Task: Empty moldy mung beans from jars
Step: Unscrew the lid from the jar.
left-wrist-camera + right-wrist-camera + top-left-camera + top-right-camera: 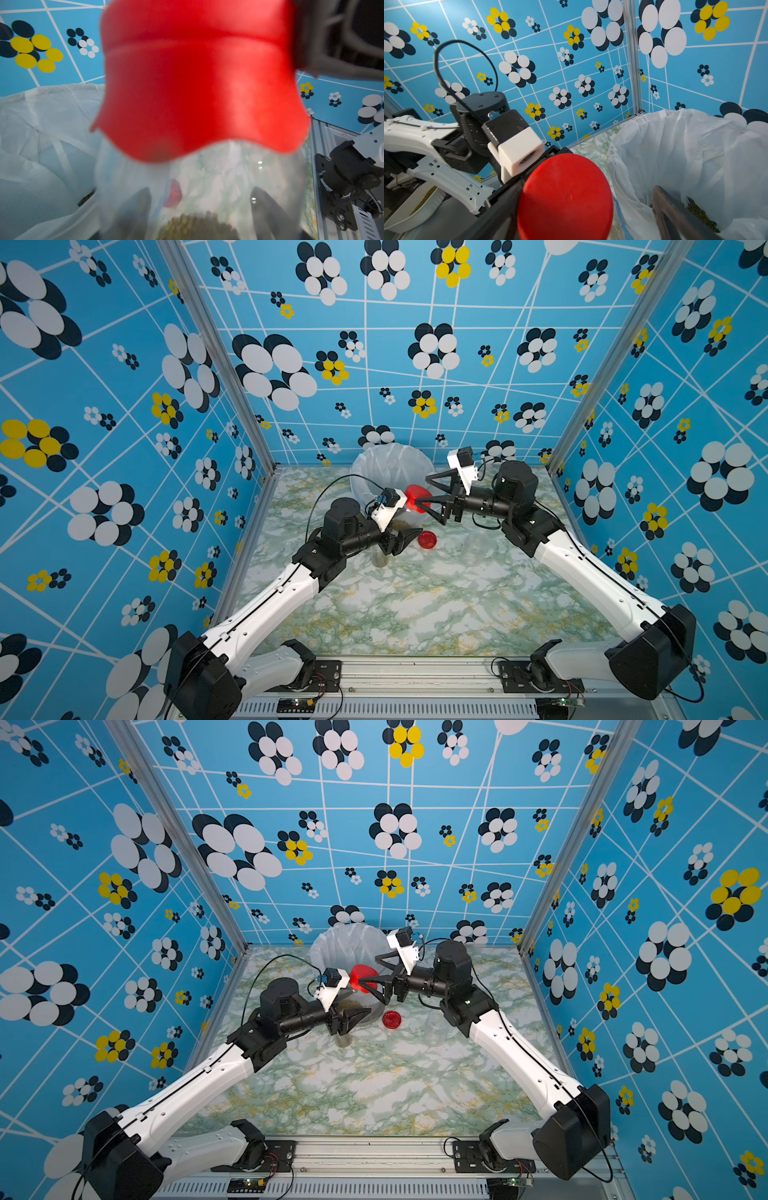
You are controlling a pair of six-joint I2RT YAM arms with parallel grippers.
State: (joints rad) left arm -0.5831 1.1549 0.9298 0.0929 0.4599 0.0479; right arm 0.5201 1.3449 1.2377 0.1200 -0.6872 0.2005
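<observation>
Jar [228, 176] beside bucket [695, 145], lid [199, 83] on, beans [193, 226] at bottom. My left tool [405, 537] clamped on jar body. My right tool [422, 492] wide open, straddling lid, gap at one finger. Close square on rim, twist; left holds firm, jar level.

Big red round lid [564, 197] right up front! It sits between the right arm's two dark fingers [672, 216], spread wide: up against one, clear of the one by the bucket. That bucket lined with a white plastic bag [675, 149] stands just beside the lid, olive-brown mung beans [699, 212] heaped low inside. Behind the lid, the white-and-black left arm [446, 182], its boxy white wrist camera [519, 155] near the lid's rim, a black cable [436, 62] looping above. A strip of green-veined marble surface [593, 145] shows between.
</observation>
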